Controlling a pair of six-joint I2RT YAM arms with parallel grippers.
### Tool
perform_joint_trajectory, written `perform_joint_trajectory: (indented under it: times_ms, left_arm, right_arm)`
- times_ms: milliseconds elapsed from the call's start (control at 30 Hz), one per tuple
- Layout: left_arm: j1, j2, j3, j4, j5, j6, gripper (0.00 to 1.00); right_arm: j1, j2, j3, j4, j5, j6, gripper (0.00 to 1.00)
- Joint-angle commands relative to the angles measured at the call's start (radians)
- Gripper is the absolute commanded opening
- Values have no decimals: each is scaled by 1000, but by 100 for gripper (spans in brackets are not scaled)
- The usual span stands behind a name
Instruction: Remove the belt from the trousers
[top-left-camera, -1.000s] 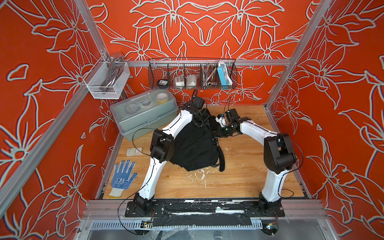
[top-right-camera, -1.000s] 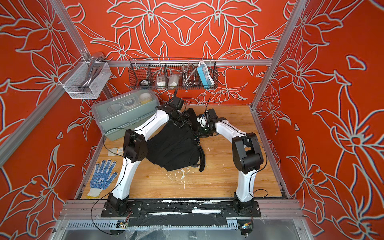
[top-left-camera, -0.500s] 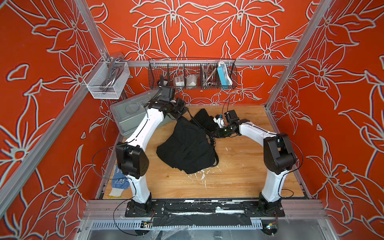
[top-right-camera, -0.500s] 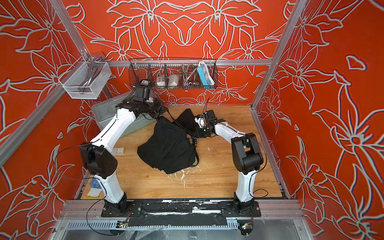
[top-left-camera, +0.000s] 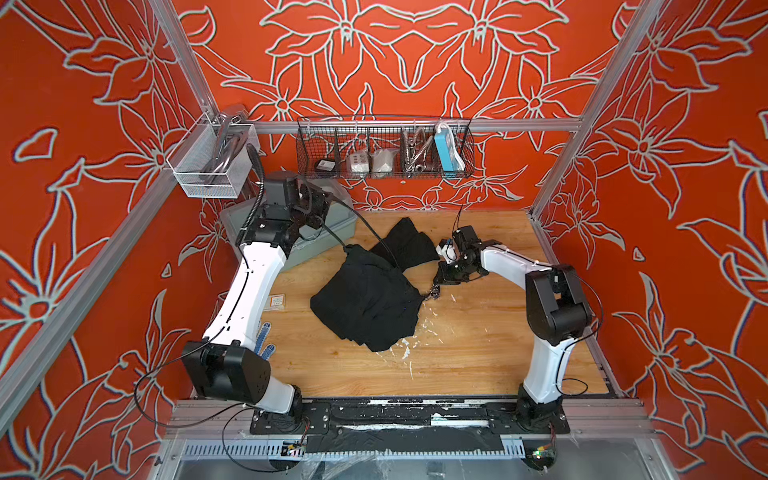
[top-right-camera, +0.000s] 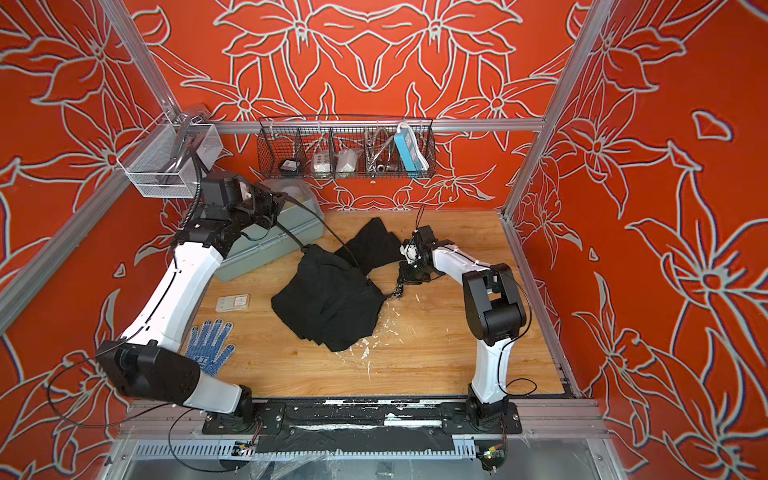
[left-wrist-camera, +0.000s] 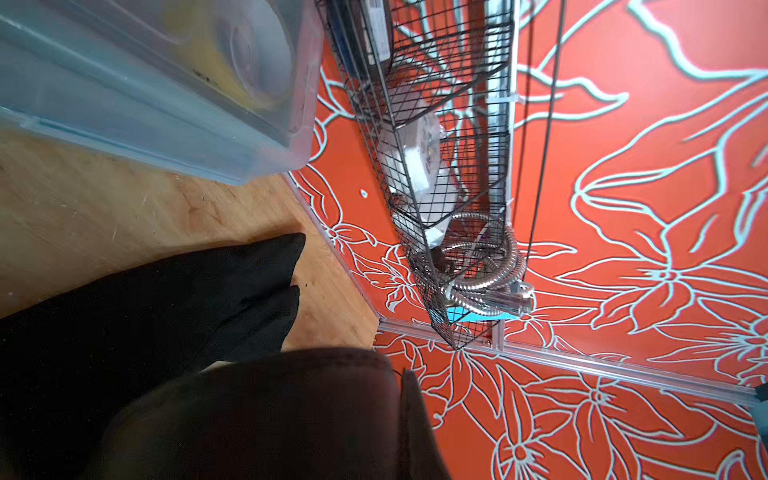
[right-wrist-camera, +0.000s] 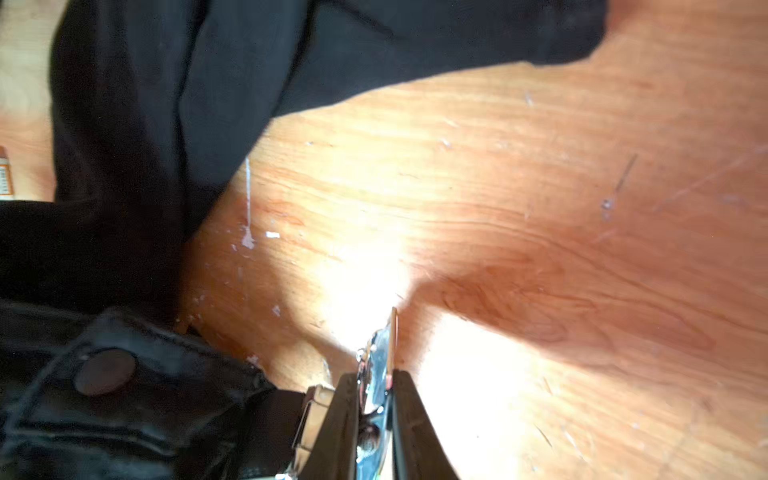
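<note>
Belt (left-wrist-camera: 270, 415): not yet free of the trousers (top-left-camera: 365, 299), which lie bunched in the middle of the table (top-left-camera: 478, 353). The right gripper (right-wrist-camera: 374, 384) is clamped narrow on the silvery buckle (right-wrist-camera: 380, 345), low over the wood just beside the waistband. The right wrist view shows the strap running from the buckle back into that waistband.

The left gripper (top-left-camera: 326, 205) is raised over the grey lidded bin (top-left-camera: 347, 220), well apart from the garment. Its fingers are hidden in the left wrist view behind a blurred, stitched strap, and they read as closed on that strap. In both top views a dark line runs taut from it down to a peak of cloth pulled up at the garment's far edge.

Judgement: a length is drawn out, but some loops apparently hold the rest. Left to do: pull the remainder through and lay the belt apart from the trousers.
</note>
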Motion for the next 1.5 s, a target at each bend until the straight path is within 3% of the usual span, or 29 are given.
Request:
perform_joint_trajectory:
  times_ms: [0, 167, 267, 400, 567, 667, 867, 1000, 1167, 1300, 1367, 1467]
  left_arm:
    - [-19, 90, 4, 57, 69, 65, 23]
    - [-82, 278, 113, -120, 166, 282, 56]
    - [-134, 298, 156, -233, 143, 422, 59]
    - [-238, 249, 201, -451, 35, 674, 56]
    - [-325, 122, -10, -442, 234, 729, 41]
    - [-381, 108, -133, -474, 241, 802, 34]
    - [-445, 276, -230, -379, 218, 843, 25]
    - [-508, 454, -115, -397, 151, 840, 19]
    - [-548, 560, -49, -462, 83, 819, 18]
    - [-550, 565, -95, -434, 95, 798, 18]
    - [-550, 562, -114, -421, 104, 791, 18]
    - [-550, 567, -127, -411, 118, 783, 17]
  right_arm:
    - [-12, 56, -30, -157, 151, -39, 0]
    - [-12, 24, 35, -184, 136, -44, 0]
    - [-12, 0, 115, -221, 123, -42, 0]
    - [-12, -29, 238, -272, 113, -31, 0]
    - [-13, -27, 401, -336, 118, -26, 0]
    - [-12, -18, 507, -381, 112, -16, 0]
    - [-11, -52, 651, -421, 110, -4, 0]
    - [-8, -62, 694, -432, 99, 6, 0]
    - [-3, -91, 566, -436, 97, -14, 2]
    - [6, -136, 240, -265, 122, 15, 32]
    - [7, -137, 154, -215, 127, 25, 48]
    - [9, -121, 85, -148, 129, 30, 50]
